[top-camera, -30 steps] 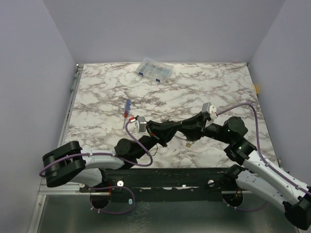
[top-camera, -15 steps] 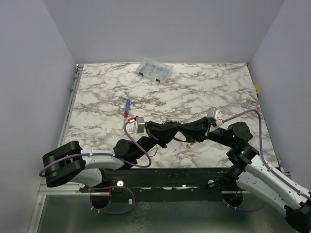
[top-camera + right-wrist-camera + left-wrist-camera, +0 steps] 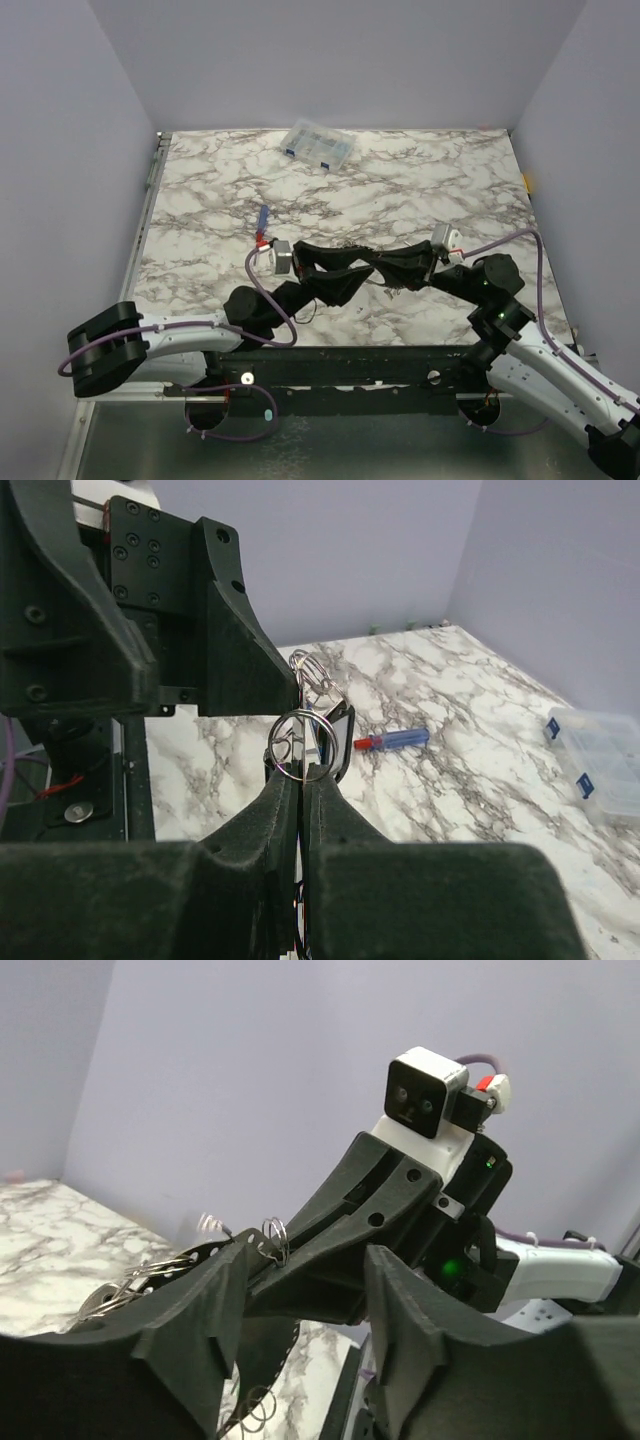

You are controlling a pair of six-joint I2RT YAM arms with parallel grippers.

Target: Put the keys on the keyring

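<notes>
Both grippers meet tip to tip, just to the near right of the screwdriver point(image 3: 262, 222). Right gripper point(image 3: 302, 785): fingers pressed together, pinching the keys point(image 3: 312, 735) by a small split ring. Left gripper point(image 3: 305, 1257): fingers spread wide either side of the right tip; whether it holds anything can't be told. Keyring point(image 3: 148, 1274): thin wire loops at the left gripper's finger. Clear box point(image 3: 318, 146) lies well beyond the screwdriver.

On the left wrist feed the keyring point(image 3: 160, 1268) disappears behind a blurred finger point(image 3: 190, 1330) of my left gripper point(image 3: 300, 1300). From above it's too small for me to resolve. The clear compartment box point(image 3: 598, 765) runs off the right wrist frame.
</notes>
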